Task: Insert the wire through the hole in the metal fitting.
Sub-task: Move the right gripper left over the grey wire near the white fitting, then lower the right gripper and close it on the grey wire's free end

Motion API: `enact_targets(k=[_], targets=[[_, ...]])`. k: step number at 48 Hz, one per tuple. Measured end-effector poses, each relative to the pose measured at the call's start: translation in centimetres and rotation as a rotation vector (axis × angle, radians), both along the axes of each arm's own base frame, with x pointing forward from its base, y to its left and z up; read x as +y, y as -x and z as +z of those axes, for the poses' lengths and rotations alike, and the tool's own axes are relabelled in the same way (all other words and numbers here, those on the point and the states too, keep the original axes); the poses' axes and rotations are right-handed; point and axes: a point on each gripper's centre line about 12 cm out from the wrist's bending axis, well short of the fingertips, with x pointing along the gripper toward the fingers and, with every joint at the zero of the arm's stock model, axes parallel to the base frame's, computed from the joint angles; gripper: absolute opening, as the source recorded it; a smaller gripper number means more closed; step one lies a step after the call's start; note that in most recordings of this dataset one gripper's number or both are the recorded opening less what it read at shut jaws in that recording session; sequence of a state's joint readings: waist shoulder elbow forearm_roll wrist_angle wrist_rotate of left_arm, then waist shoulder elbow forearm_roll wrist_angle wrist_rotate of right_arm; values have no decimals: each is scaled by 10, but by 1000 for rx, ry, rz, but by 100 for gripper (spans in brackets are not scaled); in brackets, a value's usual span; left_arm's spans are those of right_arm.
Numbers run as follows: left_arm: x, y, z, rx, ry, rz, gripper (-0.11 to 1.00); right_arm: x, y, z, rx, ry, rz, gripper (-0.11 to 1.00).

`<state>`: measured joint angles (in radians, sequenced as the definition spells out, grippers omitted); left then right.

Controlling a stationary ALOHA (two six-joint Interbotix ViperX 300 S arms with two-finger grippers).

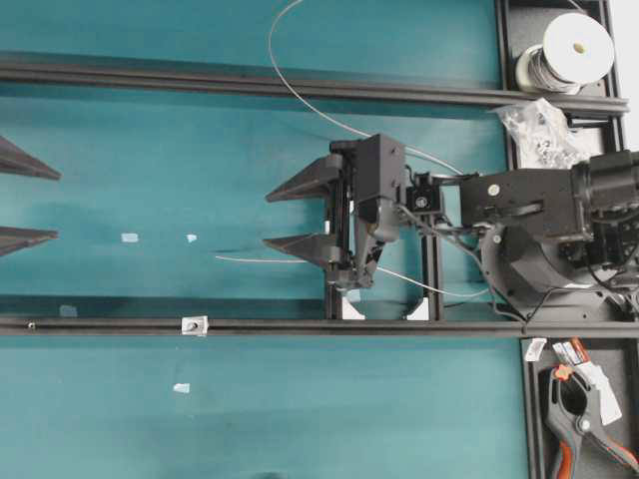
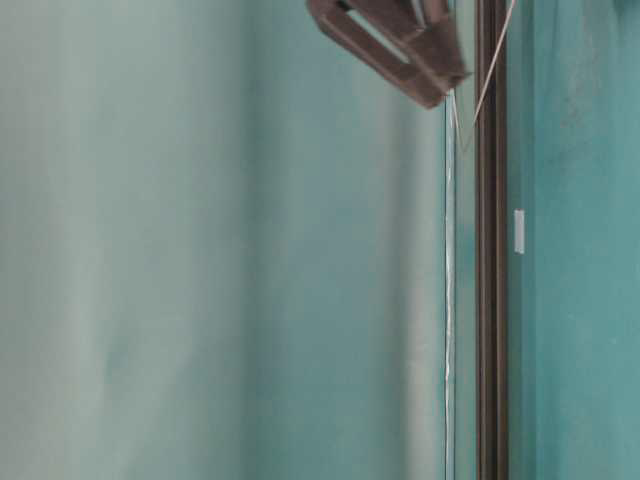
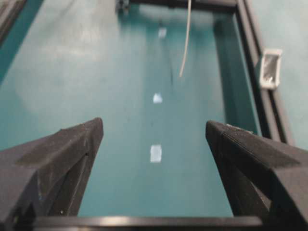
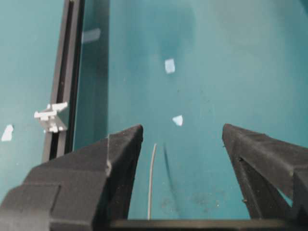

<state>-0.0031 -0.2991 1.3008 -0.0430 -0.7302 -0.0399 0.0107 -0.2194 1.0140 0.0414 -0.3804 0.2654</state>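
A teal surface fills nearly the whole table-level view, blurred and streaked with pale glare. At the top edge a dark, angular gripper finger juts in, tilted down toward the right, its tip close to a dark metal rail that runs from top to bottom. A thin pale wire runs just left of the rail. A small white tape scrap lies to the rail's right.
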Motion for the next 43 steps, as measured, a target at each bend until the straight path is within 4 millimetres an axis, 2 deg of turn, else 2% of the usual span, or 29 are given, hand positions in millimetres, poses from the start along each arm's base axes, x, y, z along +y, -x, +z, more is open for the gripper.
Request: enact_targets(k=[14, 25, 43], targets=[[0, -21, -24, 65, -5, -1, 72, 8, -3, -15, 37, -15, 11, 78], [1, -30, -28, 54, -8, 4, 72, 13, -3, -24, 64, -32, 10, 78], [1, -28, -29, 52, -9, 4, 72, 19, -3, -46, 136, -31, 22, 78]])
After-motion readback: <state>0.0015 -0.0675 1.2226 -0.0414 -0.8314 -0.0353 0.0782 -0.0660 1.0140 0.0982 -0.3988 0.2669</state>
